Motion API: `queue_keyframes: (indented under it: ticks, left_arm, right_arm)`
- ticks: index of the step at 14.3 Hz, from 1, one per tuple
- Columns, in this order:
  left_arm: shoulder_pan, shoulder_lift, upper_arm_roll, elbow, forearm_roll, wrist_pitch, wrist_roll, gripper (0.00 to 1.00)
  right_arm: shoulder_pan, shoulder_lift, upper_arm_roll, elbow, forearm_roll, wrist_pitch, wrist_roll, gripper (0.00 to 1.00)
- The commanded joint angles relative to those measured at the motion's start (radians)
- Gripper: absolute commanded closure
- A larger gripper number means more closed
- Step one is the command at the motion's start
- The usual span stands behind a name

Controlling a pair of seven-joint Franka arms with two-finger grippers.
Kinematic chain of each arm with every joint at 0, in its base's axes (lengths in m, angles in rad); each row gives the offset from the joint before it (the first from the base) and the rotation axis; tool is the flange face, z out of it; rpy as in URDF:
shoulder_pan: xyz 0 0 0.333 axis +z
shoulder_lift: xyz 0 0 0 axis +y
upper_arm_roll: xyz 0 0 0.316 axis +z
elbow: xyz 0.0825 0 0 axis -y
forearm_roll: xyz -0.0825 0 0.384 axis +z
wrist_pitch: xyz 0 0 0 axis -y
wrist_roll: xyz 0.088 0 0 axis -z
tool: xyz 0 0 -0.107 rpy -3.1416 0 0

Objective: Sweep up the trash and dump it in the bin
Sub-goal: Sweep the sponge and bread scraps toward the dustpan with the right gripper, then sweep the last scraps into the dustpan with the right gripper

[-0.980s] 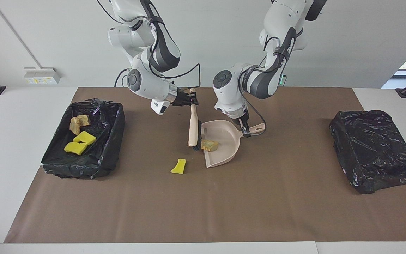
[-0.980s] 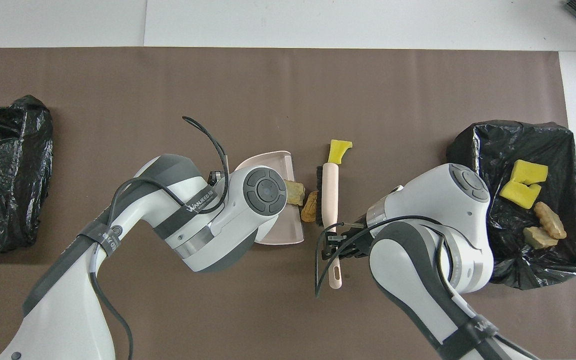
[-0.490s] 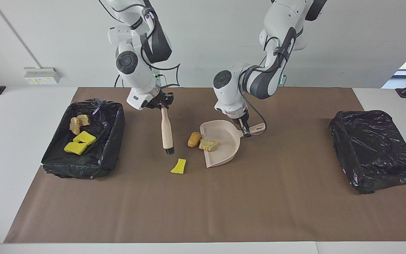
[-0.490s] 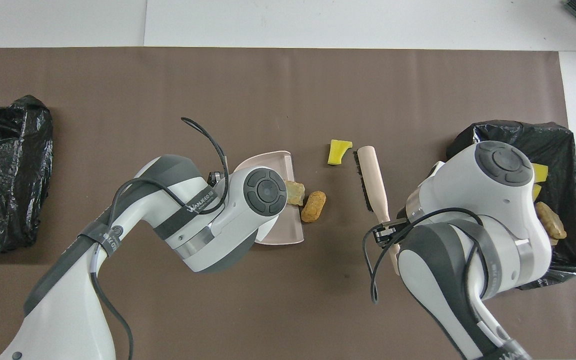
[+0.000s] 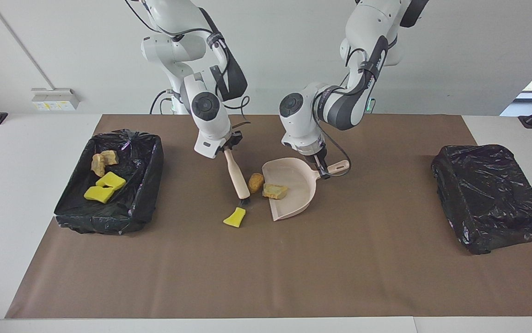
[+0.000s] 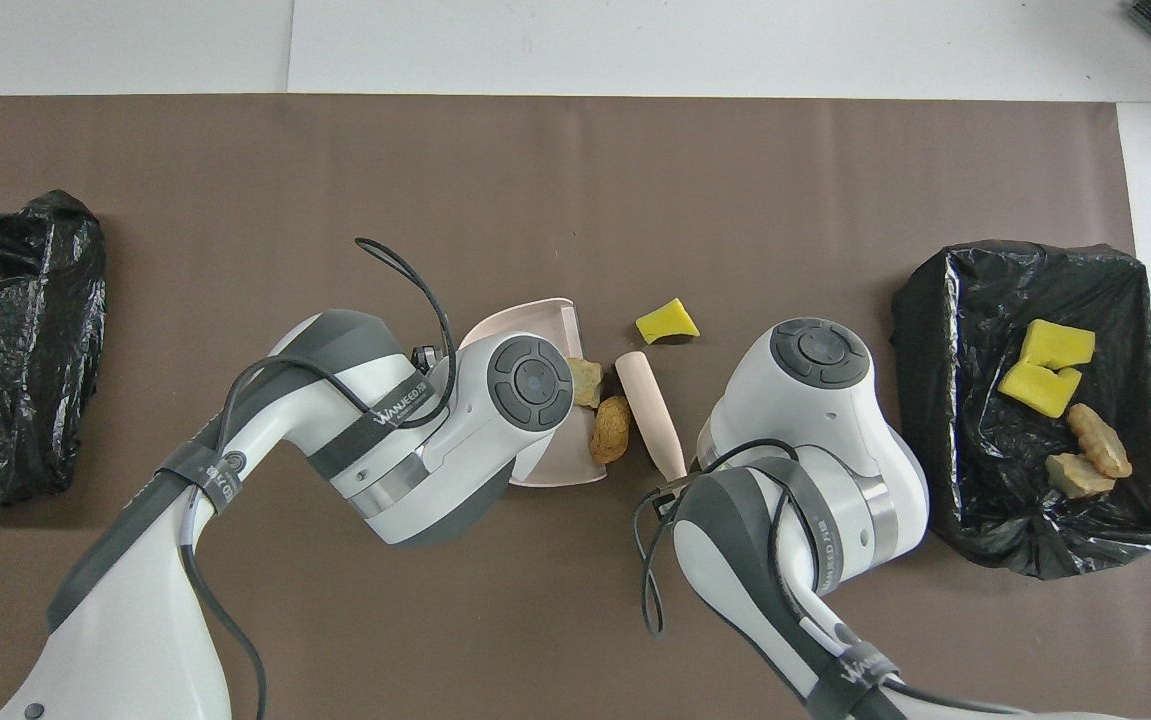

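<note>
The right gripper [image 5: 227,149] has its jaws clamped on the handle of the beige wooden brush [image 5: 238,178], which slants down so its dark bristles meet the brown-papered tabletop [image 5: 293,268] just beside a yellow sponge wedge [image 5: 235,217], probably to drag that scrap toward the pan. The left gripper [image 5: 322,173] pinches the handle of the pale pink plastic dustpan [image 5: 293,187], keeping its open lip flat on the paper and turned toward the brush to receive what is swept. A tan bread-like chunk [image 5: 275,190] lies in the pan at the lip, and an orange-brown lump [image 5: 255,182] sits just outside it. Four more scraps already rest in the open black-lined bin [image 5: 145,203] at the right arm's end of the tabletop.
</note>
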Motion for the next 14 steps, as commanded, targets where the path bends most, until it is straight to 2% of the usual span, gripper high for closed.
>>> queue_keyframes:
  ticks: [1, 3, 7, 8, 11, 12, 14]
  left_arm:
    - [-0.002, -0.022, 0.005, -0.030, 0.015, 0.002, -0.039, 1.00]
    - [-0.002, -0.022, 0.005, -0.030, 0.013, 0.007, -0.045, 1.00]
    - [-0.001, -0.022, 0.005, -0.030, 0.013, 0.010, -0.045, 1.00]
    - [0.002, -0.022, 0.005, -0.030, 0.013, 0.011, -0.045, 1.00]
    - [0.007, -0.021, 0.005, -0.030, 0.013, 0.014, -0.062, 1.00]
    - [0.010, -0.019, 0.005, -0.022, 0.013, 0.007, -0.059, 1.00]
    - [0.011, -0.015, 0.007, -0.014, 0.012, -0.006, -0.062, 1.00]
  right_arm:
    - [0.024, -0.005, 0.003, -0.010, 0.166, 0.034, 0.008, 1.00]
    - [0.021, -0.013, 0.003, 0.003, 0.205, 0.025, 0.014, 1.00]
    - [-0.029, -0.057, -0.011, 0.046, 0.177, -0.067, 0.011, 1.00]
    - [-0.045, -0.076, -0.012, 0.045, 0.124, -0.073, 0.014, 1.00]
    - [-0.077, -0.062, -0.011, 0.080, -0.162, -0.052, 0.014, 1.00]
    - [-0.094, -0.041, -0.011, 0.103, -0.251, -0.025, 0.005, 1.00]
    - [-0.156, 0.048, -0.005, 0.214, -0.410, -0.029, -0.025, 1.00]
